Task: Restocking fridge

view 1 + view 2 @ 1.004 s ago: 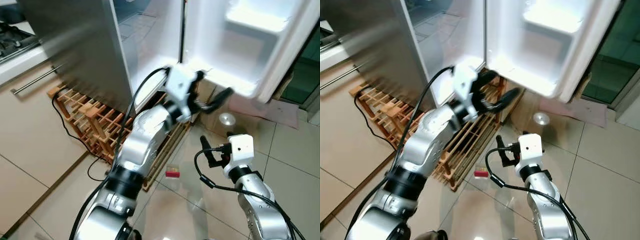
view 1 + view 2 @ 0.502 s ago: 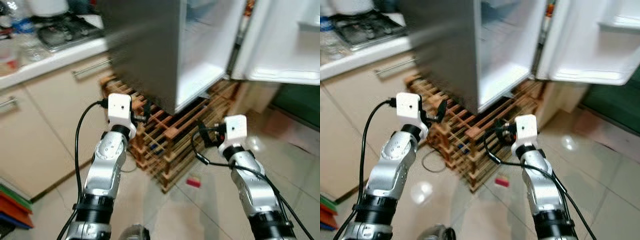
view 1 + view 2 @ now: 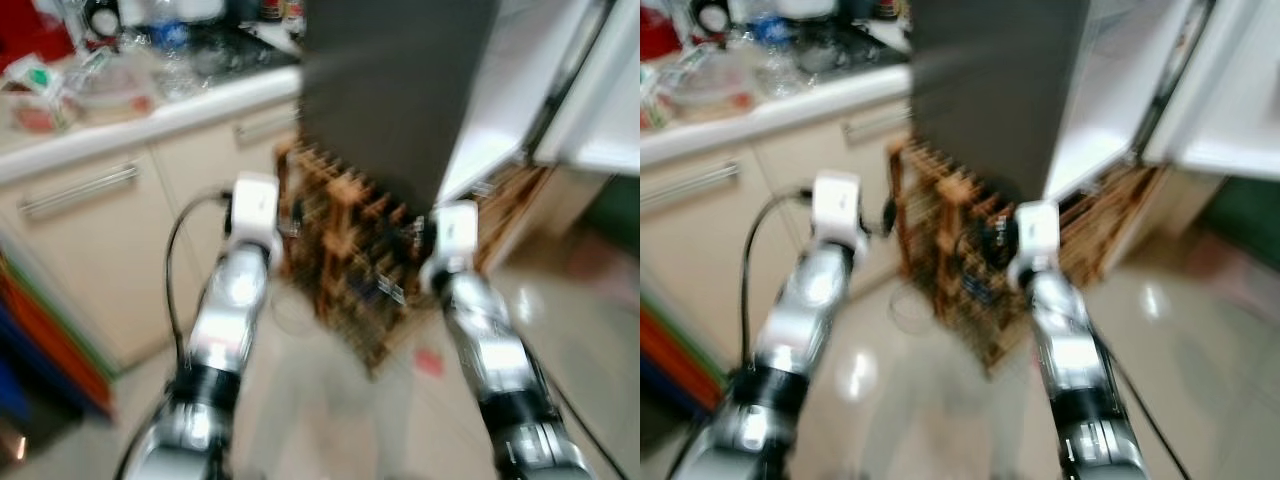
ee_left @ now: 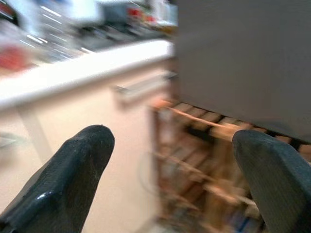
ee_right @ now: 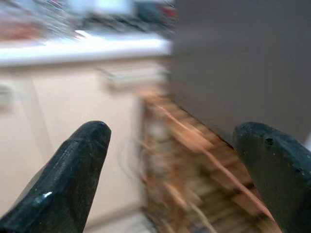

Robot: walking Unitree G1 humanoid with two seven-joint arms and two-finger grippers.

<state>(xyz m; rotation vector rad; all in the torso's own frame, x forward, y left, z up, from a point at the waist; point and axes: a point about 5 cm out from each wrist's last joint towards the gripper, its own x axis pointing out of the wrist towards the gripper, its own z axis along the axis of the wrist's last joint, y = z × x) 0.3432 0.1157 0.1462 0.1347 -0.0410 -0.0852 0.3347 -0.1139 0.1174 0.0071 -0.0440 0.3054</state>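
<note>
1. Though blurred by motion, both silver arms raised side by side over the pale tiled floor, left arm on the left, right arm on the right.

2. Left gripper spread wide with nothing between the fingers, as seen in the left wrist view; one black finger to one side and the other at the opposite edge; aimed at the gap between cabinet and rack.

3. Right gripper likewise spread wide and empty in the right wrist view, black finger well apart from its partner; pointed at the rack and the dark fridge side.

4. Small red item lying on the floor tiles just beside the right arm, near the front corner of the rack; too smeared to identify.

5. Wooden rack standing on the floor between the two arms and just beyond them, tucked against the base of the fridge.

6. Fridge behind the rack, dark grey side panel facing the camera, door swung open to the right, bright white interior showing.

7. Beige cabinet with a bar handle along the left, under the worktop.

8. Clutter of containers spread along the far edge of the worktop, too blurred to name.
</note>
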